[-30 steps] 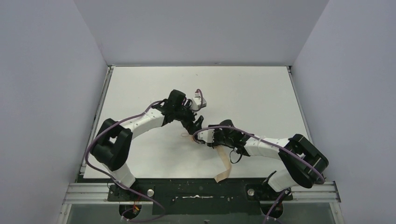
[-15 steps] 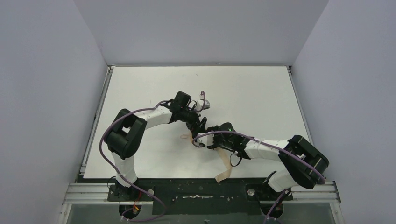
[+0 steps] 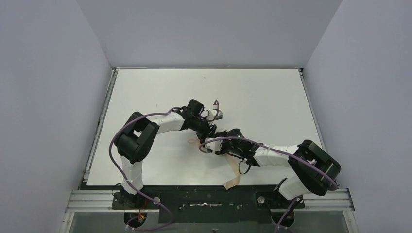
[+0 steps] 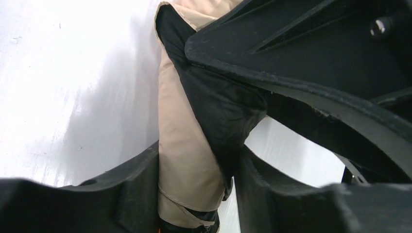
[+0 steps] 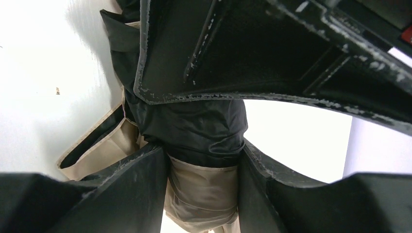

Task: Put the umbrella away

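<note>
White counter (image 3: 145, 87) boxed in by pale walls, both arms meeting near its middle over the umbrella (image 3: 233, 174).
Its tan fabric trails from under the right arm toward the counter's near edge. The left gripper (image 4: 194, 184) is clamped on a fold of tan and black cloth that fills the gap between its fingers. The right gripper (image 5: 201, 179) grips a bundle of the same fabric, pressed on both sides. Seen from above, the two grippers sit just beside each other.
</note>
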Robot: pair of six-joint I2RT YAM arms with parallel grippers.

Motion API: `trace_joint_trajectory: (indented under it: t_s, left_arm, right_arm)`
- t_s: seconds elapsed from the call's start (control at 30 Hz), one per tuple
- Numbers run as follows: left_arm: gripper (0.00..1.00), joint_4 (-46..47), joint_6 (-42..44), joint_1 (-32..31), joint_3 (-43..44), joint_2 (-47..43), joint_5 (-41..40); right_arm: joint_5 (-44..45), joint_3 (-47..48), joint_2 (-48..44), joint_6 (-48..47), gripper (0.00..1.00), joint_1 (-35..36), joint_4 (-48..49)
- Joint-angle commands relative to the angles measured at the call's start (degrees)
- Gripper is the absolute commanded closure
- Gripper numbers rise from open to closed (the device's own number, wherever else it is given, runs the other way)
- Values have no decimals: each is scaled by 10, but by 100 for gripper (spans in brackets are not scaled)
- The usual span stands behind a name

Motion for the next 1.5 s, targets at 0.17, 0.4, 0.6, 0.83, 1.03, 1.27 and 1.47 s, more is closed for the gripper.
trace_joint_trajectory:
  t_s: [0.17, 0.4, 0.6, 0.83, 1.03, 1.27, 1.47]
  left_arm:
    - [90, -84, 38, -31, 53, 32, -86]
    - [100, -107, 46, -27, 66, 31, -124]
    - [100, -117, 49, -20, 70, 29, -131]
    - [100, -120, 50, -18, 73, 29, -153]
    - [100, -126, 49, -17, 78, 28, -181]
    - [100, -126, 50, -16, 80, 26, -192]
    - [100, -128, 51, -16, 80, 24, -195]
  right_arm:
    - [3, 9, 9, 30, 76, 3, 8]
    - [1, 20, -74, 64, 39, 6, -77]
    - [6, 33, -239, 156, 29, 11, -206]
    - [184, 69, -370, 572, 39, 14, -296]
    - [279, 127, -354, 943, 39, 14, -542]
    - [257, 57, -340, 1167, 37, 15, -596]
    - [190, 26, -281, 1186, 37, 15, -549]
